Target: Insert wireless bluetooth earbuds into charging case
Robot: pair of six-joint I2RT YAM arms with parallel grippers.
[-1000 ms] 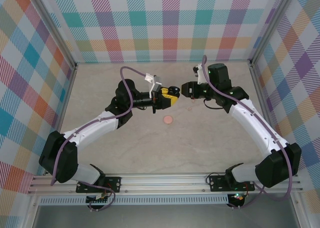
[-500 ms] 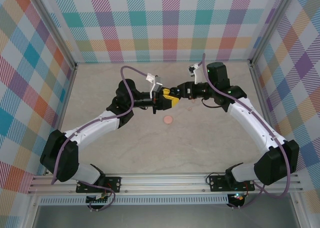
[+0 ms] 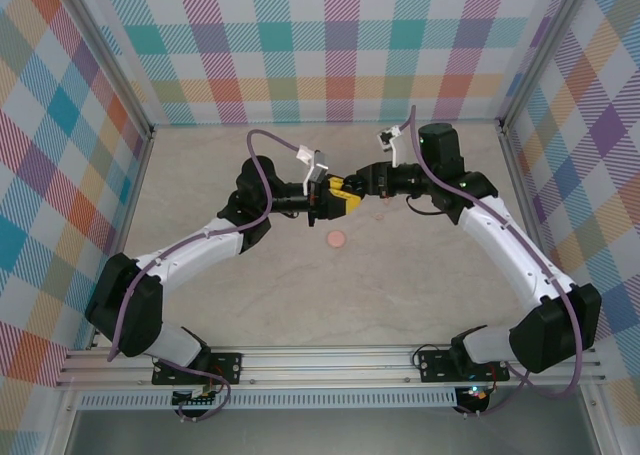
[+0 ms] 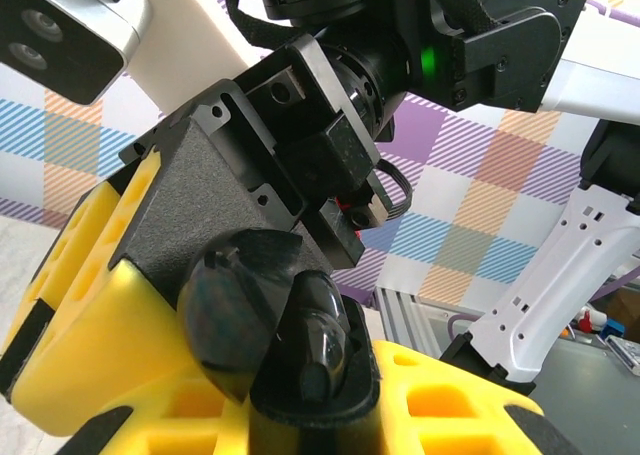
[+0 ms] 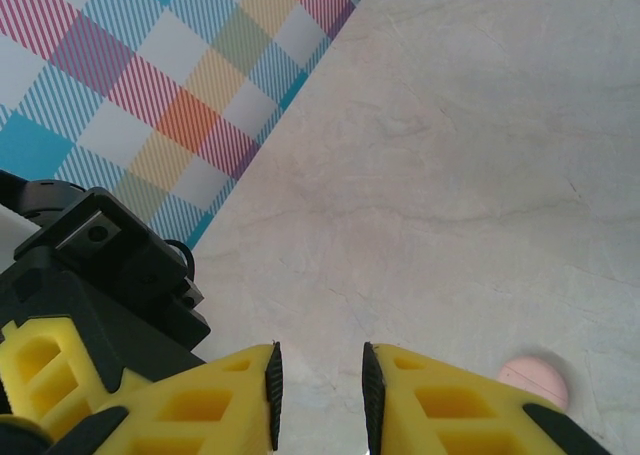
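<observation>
A black charging case (image 4: 330, 415) stands open, its round lid (image 4: 230, 310) swung to the left, and my left gripper (image 4: 310, 405) is shut on it between its yellow fingers (image 4: 100, 345). One glossy black earbud (image 4: 322, 340) sits in the case's hollow. From above, the left gripper (image 3: 338, 197) holds the case over the middle of the table. My right gripper (image 3: 362, 182) hangs right against it from the right. The right gripper (image 5: 318, 395) stands open by a narrow gap, with bare table seen between its pads.
A round pale pink case (image 3: 336, 239) lies on the marble table (image 3: 250, 275), just in front of both grippers; it is also the pink disc (image 5: 533, 380) by my right finger. Checked walls enclose the table on three sides.
My right gripper has moved left and now meets the left gripper. The left gripper has stayed about where it was, the case still in it.
</observation>
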